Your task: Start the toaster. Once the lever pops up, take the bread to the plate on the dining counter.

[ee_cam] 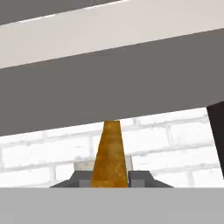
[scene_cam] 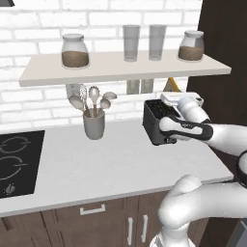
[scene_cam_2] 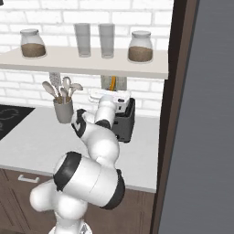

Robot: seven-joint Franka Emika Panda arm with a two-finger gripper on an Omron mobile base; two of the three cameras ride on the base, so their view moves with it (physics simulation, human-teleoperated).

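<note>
Bread (ee_cam: 110, 157) clamped edge-on in pincer (ee_cam: 110, 183) above toaster (scene_cam: 155, 123), just under shelf (scene_cam: 120, 67); lifting straight up risks hitting the shelf.

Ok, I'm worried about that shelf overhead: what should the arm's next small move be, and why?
Probably draw back from the wall without rising. The gripper is closed on the bread, which stands above the toaster with its top edge close under the shelf. Going higher would likely hit the shelf; pulling out first should free it.
</note>
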